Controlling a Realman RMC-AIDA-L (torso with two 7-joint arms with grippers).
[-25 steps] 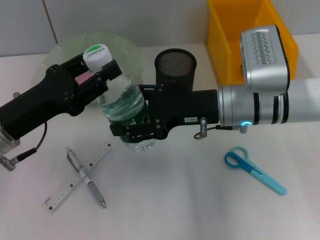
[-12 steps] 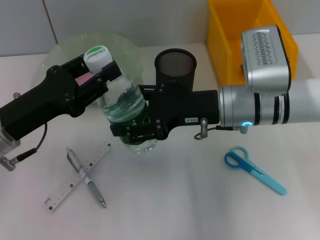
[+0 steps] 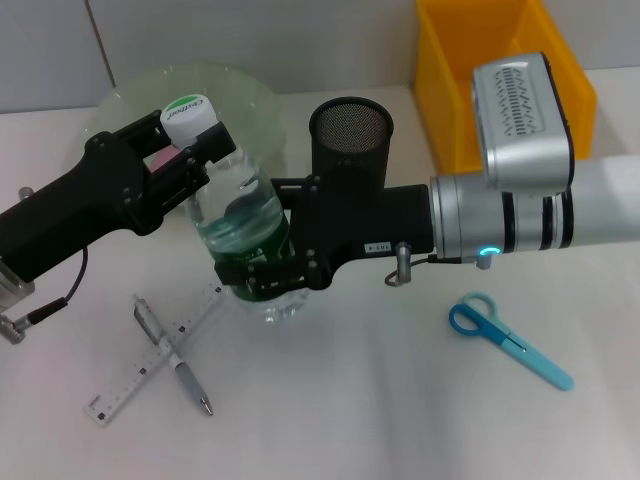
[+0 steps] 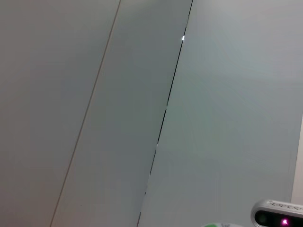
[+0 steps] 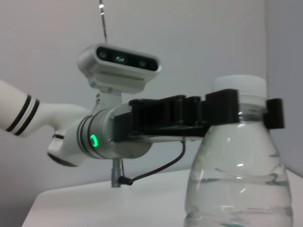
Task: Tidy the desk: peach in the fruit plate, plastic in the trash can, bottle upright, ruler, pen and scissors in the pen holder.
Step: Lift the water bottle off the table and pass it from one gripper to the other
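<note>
The bottle (image 3: 243, 225) is held nearly upright just beside the pen holder (image 3: 351, 135), on the side toward the fruit plate (image 3: 250, 100), and it is now set straighter than half a second ago, its cap shifted slightly away from the pen holder and its base brought closer to the table (image 3: 400, 400). Its neck is clamped under the cap by the left tool (image 3: 190, 150); in the right wrist view the black fingers (image 5: 227, 111) are seen closed on either side of the neck. Its labelled body is gripped by the right tool (image 3: 268, 262), which reaches in past the front of the pen holder. By this change the uprighting step is judged nearly finished; whether the base already rests on the table cannot be told. Farther out from the pen holder, the ruler (image 3: 155, 355) and pen (image 3: 172, 355) lie crossed beyond the bottle, and the scissors (image 3: 505, 338) lie on the opposite side, below the trash can (image 3: 455, 90). The peach is partly seen on the fruit plate.
</note>
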